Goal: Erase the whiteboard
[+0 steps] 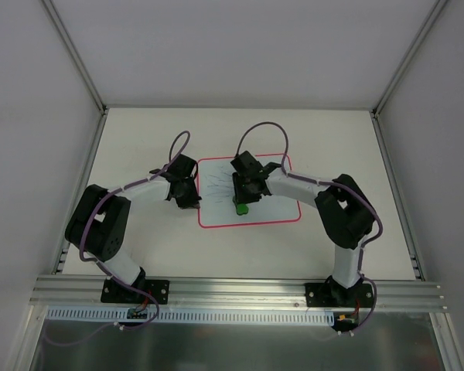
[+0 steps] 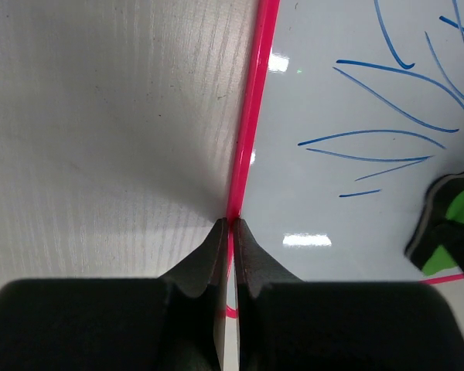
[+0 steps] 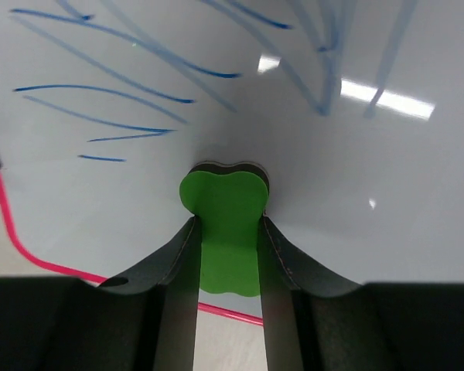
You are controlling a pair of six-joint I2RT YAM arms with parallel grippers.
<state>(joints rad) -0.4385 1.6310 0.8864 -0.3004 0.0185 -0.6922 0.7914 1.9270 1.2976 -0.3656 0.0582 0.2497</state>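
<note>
Right gripper (image 3: 228, 226) pinches the green eraser (image 3: 223, 202), pressed down by the near rim of the whiteboard (image 1: 277, 210). Left gripper (image 2: 230, 225) is clamped on the board's left rim (steadying it, I'd say). Ahead, blue pen lines (image 2: 370, 139) fan out unwiped, so most of the erasing is left. The board lies mid-table (image 1: 139, 139), with room beyond every rim.

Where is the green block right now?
In the top view the green block sits on the near half of the whiteboard, pinched in the right hand, just to the right of the blue scribbles.
</note>
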